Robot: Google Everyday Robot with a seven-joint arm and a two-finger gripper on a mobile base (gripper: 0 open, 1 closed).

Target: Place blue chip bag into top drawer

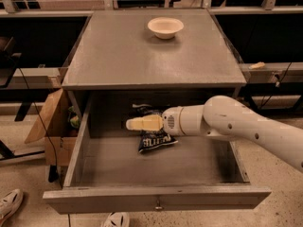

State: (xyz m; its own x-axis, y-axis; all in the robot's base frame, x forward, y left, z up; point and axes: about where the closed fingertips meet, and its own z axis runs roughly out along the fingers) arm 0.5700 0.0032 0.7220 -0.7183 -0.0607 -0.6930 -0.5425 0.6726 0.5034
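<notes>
The blue chip bag point(157, 142) is dark blue with white lettering and sits inside the open top drawer point(156, 200), near the back middle, with its lower end on the drawer floor. My gripper point(130, 124) reaches in from the right and points left, right in front of the bag's upper part and overlapping it. Its cream tip sticks out past the bag's left edge. I cannot tell whether it still holds the bag. The drawer is pulled fully out, its front panel with a small knob point(156, 205) nearest the camera.
A cream bowl point(165, 27) stands on the grey cabinet top point(151, 60) at the back. A cardboard box point(54, 131) sits on the floor left of the cabinet. A white shoe point(9, 205) is at bottom left and another point(116, 219) is below the drawer front.
</notes>
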